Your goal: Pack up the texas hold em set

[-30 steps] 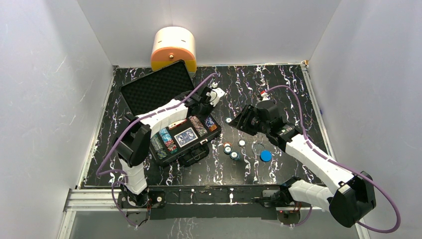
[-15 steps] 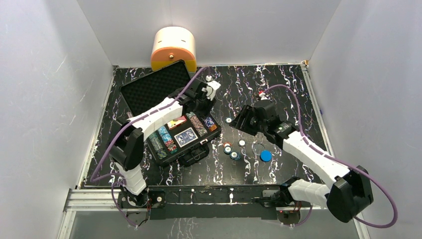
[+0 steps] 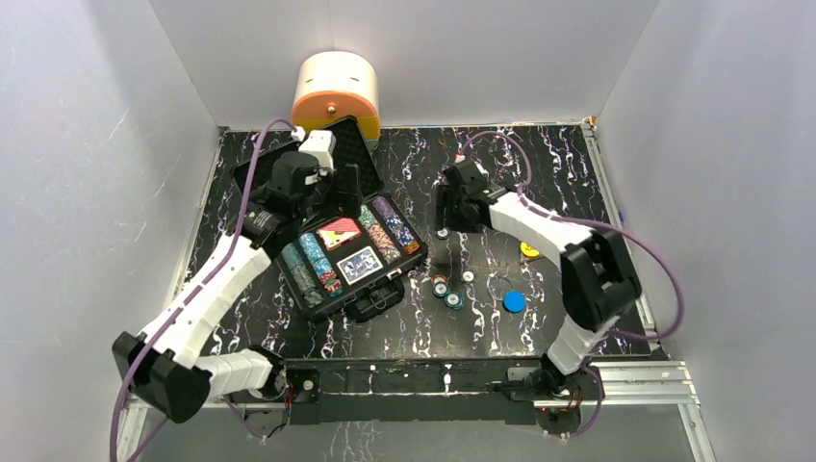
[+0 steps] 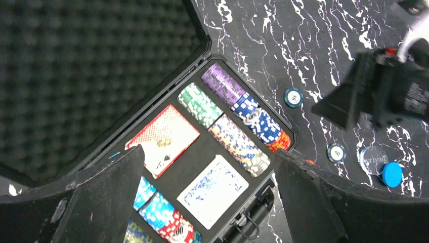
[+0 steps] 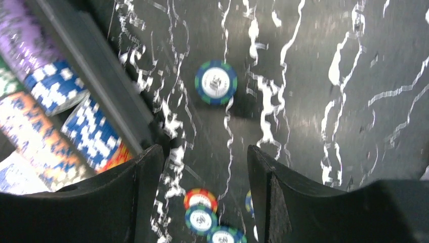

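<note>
1. Black foam lines the raised lid of the briefcase [image 4: 91,66]. The case lies open directly beneath the left hand [image 4: 207,154], with the chip rows [image 4: 238,116], red deck [image 4: 163,140] and blue deck [image 4: 215,191] seated in its tray.
2. Left hand: fingers spread wide with nothing between them. It is released and empty.
3. Right hand [image 5: 205,149]: fingers apart and empty, pointing down at the tabletop [image 3: 539,183]. One loose chip [image 5: 216,82] lies flat just ahead of its fingertips, untouched. A chip cluster [image 5: 201,212] lies on the near side of this hand, seen between its fingers. The case edge runs along one side of it.
4. A blue disc [image 3: 514,301] and a yellow disc [image 3: 529,249] rest on the tabletop, well apart from both hands.
5. Step in hand, as judged: gathering loose pieces — the tray is largely filled, and the pieces outside it remain.
6. Next move, as judged: centre the right hand over the loose chip, lower the fingertips to the tabletop and close on the chip's rim. A thin, flat chip may slip — square alignment is required.
</note>
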`<state>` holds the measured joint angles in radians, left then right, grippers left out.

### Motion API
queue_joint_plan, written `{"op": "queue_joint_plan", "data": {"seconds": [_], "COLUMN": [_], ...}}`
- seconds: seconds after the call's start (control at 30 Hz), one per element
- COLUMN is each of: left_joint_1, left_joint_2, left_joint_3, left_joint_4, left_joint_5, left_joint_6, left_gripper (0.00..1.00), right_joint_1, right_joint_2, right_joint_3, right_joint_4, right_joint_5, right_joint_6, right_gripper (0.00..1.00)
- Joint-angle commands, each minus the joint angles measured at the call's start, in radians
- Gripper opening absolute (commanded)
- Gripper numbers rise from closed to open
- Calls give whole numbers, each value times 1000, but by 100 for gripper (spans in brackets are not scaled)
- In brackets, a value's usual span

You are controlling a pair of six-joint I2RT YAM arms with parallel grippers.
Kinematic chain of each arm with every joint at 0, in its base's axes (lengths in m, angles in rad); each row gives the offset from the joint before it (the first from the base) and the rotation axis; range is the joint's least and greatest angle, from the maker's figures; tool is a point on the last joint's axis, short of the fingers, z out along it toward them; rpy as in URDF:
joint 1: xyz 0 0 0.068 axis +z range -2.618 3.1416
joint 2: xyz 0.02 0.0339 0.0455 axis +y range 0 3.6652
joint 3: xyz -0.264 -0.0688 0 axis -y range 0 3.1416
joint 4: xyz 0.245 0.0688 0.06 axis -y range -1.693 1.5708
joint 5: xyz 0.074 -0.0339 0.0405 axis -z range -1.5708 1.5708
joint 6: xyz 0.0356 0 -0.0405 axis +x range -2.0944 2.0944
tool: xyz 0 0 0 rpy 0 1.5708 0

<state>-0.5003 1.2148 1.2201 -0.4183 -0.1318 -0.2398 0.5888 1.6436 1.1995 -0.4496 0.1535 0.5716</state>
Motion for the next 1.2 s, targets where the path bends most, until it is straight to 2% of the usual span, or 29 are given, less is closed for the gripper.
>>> {"op": "queue_joint_plan", "data": {"seconds": [0.0, 0.23, 0.4, 0.67, 0.87, 1.03, 1.17], "left_joint_1": [0, 1, 0, -1, 0, 0, 0], "left_joint_2": [-82, -206, -208, -209, -199, -179, -158], "left_joint_3": [-53, -163, -237, -267, -292, -305, -343], "left_joint_4": [-97, -87, -9, 29, 47, 60, 116], "left_joint_5": [-44, -23, 73, 64, 73, 106, 187], "left_joint_6": [-78, -175, -208, -220, -243, -249, -236], "left_gripper": [98, 98, 98, 98, 98, 98, 98], "right_joint_1": [-3, -1, -4, -12, -14, -17, -19], "right_joint_2": [159, 309, 355, 441, 512, 465, 372], "right_joint_3": [168, 267, 288, 342, 379, 342, 308], "right_joint_4": [-103, -115, -84, -125, -203, -188, -154], "right_joint_5": [75, 82, 97, 13, 8, 32, 59], "right_joint_6": [-84, -131, -194, -253, -247, -219, -187], "right_gripper": [70, 69, 69, 68, 46, 43, 44]}}
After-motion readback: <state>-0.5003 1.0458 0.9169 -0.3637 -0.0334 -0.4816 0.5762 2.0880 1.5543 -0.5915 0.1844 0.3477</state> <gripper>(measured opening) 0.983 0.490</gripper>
